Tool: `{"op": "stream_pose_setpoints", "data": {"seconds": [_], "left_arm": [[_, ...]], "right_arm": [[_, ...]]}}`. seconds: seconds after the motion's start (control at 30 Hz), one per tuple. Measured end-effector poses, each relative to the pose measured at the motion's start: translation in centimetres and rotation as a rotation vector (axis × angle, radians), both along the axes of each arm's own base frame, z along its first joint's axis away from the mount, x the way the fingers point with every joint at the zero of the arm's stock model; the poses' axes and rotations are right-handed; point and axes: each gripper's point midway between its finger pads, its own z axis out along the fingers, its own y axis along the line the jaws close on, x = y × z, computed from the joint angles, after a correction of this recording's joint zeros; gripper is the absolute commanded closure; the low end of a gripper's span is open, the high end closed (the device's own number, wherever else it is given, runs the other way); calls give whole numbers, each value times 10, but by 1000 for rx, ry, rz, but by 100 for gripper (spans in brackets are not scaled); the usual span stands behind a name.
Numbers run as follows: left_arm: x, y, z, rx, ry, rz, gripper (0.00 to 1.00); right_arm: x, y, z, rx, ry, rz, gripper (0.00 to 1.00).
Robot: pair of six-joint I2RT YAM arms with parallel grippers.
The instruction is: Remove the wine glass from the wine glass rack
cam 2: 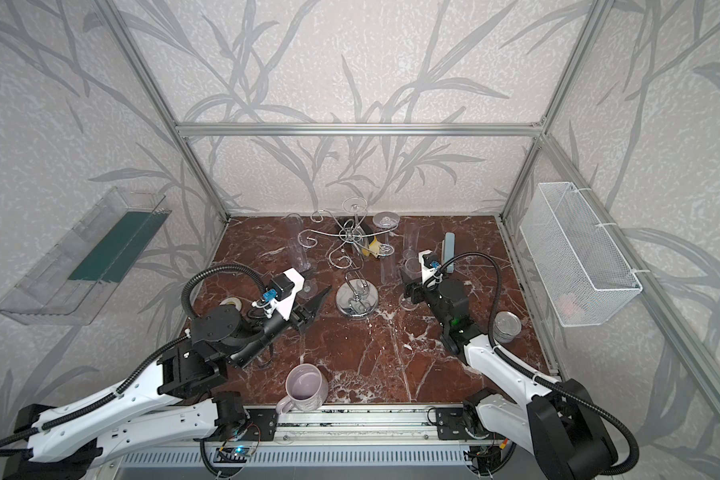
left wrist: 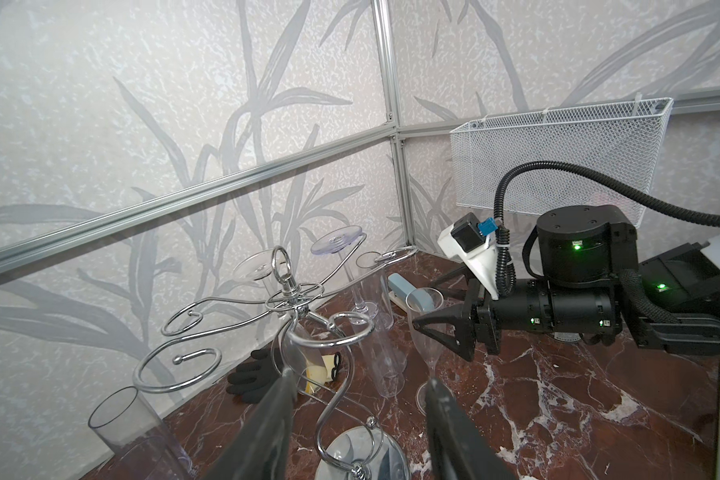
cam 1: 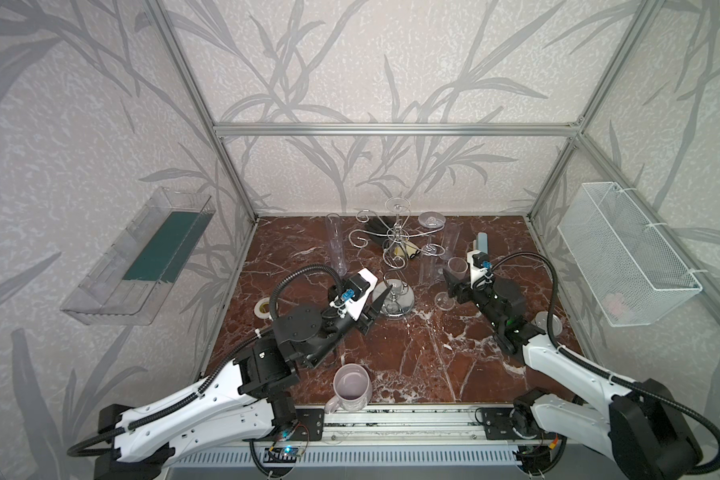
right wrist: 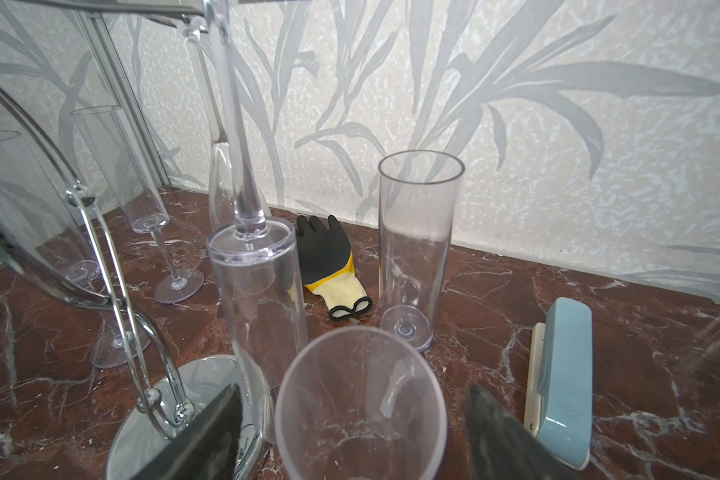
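Just right of the wine glass rack (cam 2: 357, 297), the wine glass (cam 1: 457, 267) stands upright on the worktop (cam 1: 412, 357), clear of the rack's arms.
Its long axis is vertical. The right gripper (right wrist: 352, 392), the nearer one, has its fingers spread either side of the bowl with a gap on both sides, grasping nothing, so a straight retreat along the arm looks enough. The left gripper (left wrist: 358, 380) is up by the rack's top, fingers parted around a wire curl, empty.

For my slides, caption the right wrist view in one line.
Open right claw flanks an upright wine glass on the marble table, beside the wine glass rack holding an inverted glass.
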Motion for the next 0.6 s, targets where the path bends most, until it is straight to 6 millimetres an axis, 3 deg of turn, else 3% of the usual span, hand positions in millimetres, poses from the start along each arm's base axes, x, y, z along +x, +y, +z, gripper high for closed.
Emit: {"op": "stream_pose_setpoints", "data": {"seconds": [0.4,0.6], "left_arm": [[-2,9,5,-20,-11,11,47],[-3,11,3,-20,-12,17,47]], "right_arm": [[-33,-12,46,29,-48,13,15],[-35,-19,98,119,-31,14,16]]}}
